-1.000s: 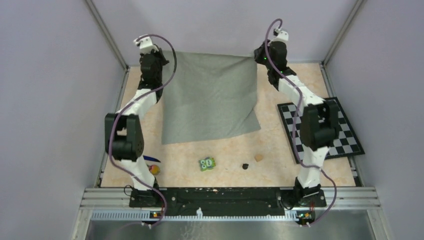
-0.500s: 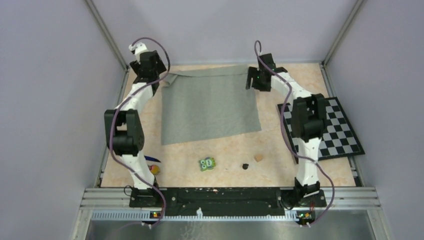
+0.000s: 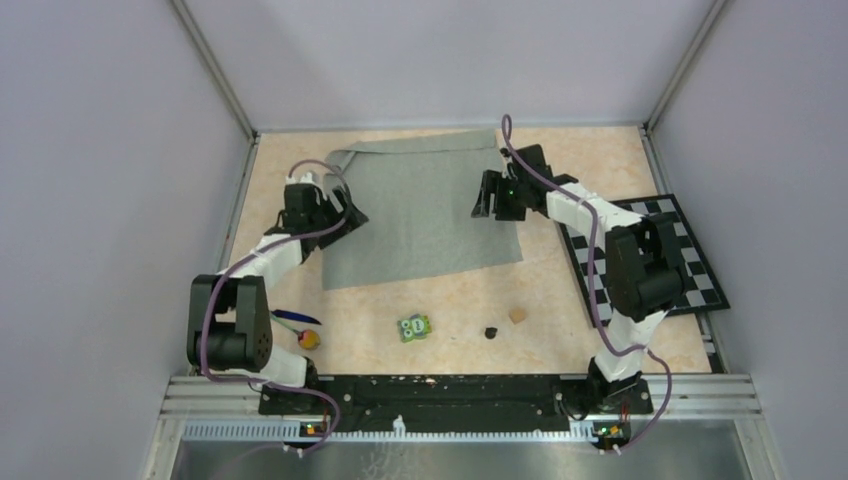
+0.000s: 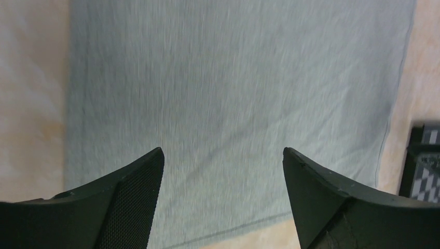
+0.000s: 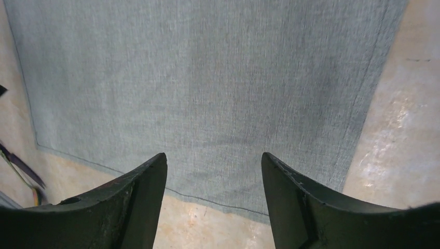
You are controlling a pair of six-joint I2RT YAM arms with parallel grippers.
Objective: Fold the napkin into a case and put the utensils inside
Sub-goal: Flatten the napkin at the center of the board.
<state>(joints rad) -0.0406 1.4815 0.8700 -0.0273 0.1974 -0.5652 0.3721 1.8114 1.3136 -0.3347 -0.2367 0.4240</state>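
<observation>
On tan table [image 3: 560, 290], napkin [image 3: 420, 205] flat under left gripper [image 3: 350, 215] and right gripper [image 3: 484, 203]

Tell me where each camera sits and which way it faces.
Top external: above and behind both arms, looking down on the table; arms show whole.
Left wrist: over the napkin, facing down; the open left gripper shows.
Right wrist: also down at the napkin; the open right gripper shows.
All three share the napkin.
</observation>
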